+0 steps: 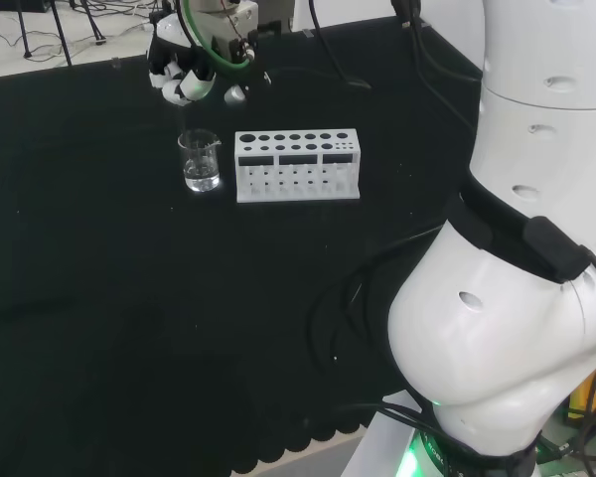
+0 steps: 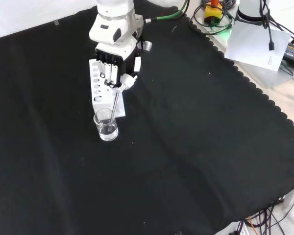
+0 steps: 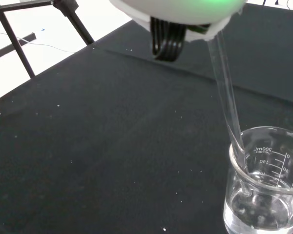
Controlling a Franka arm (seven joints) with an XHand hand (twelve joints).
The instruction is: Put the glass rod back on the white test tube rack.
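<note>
Black cloth covers the bench, where the beaker of clear liquid could tip if the glass rod, its lower end inside, drags its rim, the rod slanting up toward 1 o'clock into the hand curled round it over the white test tube rack.

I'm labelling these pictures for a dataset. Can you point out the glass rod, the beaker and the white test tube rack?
glass rod (image 3: pixel 228 105), wrist view, middle of its shaft above the beaker.
beaker (image 2: pixel 106 128), front view, its clear wall.
white test tube rack (image 1: pixel 298 181), head view, its front face.
</note>
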